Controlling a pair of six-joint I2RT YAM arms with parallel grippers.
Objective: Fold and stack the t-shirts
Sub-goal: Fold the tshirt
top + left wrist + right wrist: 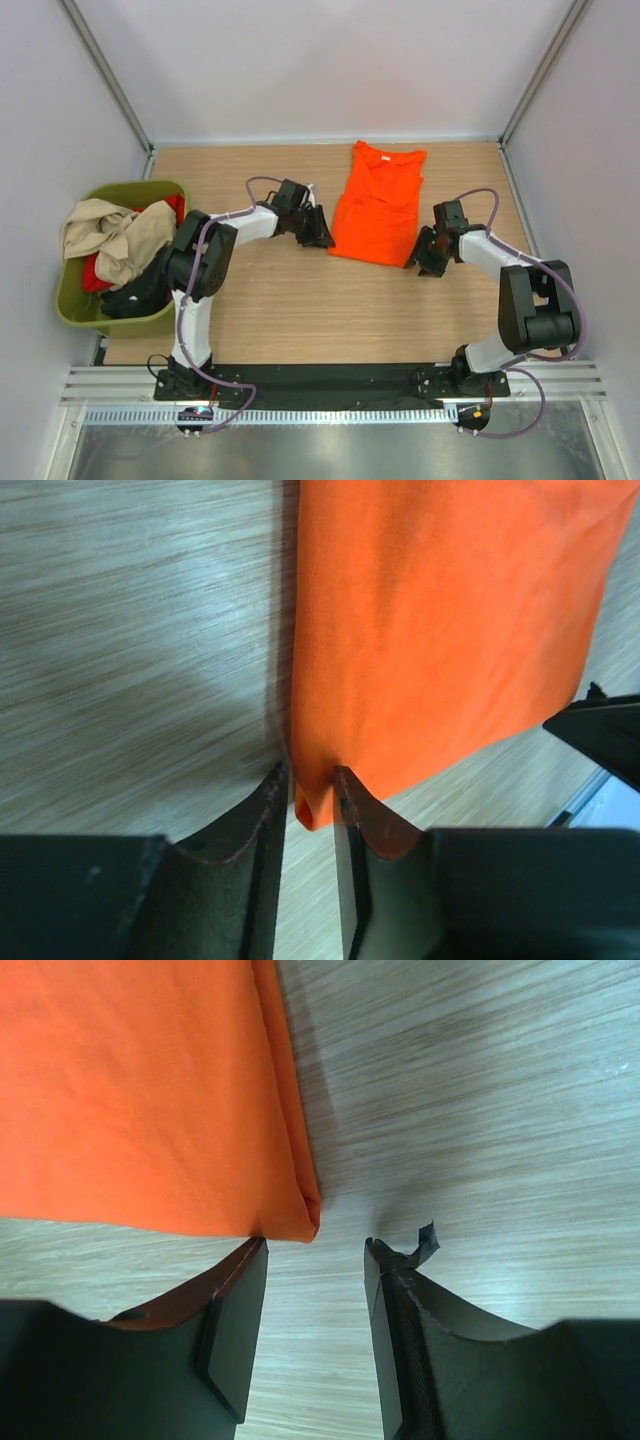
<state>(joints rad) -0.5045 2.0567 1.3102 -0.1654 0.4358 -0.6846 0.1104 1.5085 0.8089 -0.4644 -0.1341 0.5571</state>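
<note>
The orange t-shirt (pixel 378 205) lies flat on the tabletop (pixel 300 310), with the tub (pixel 70 305) of unfolded t-shirts (pixel 115 240) well to its left. At its near left corner our left fingers (pixel 250 830) stand narrow around the cloth tip; we cannot tell whether they pinch it. At its near right corner our right fingers (pixel 235 1300) gape wide, the corner between them. Lifting now could drag one side and skew the fold.
</note>
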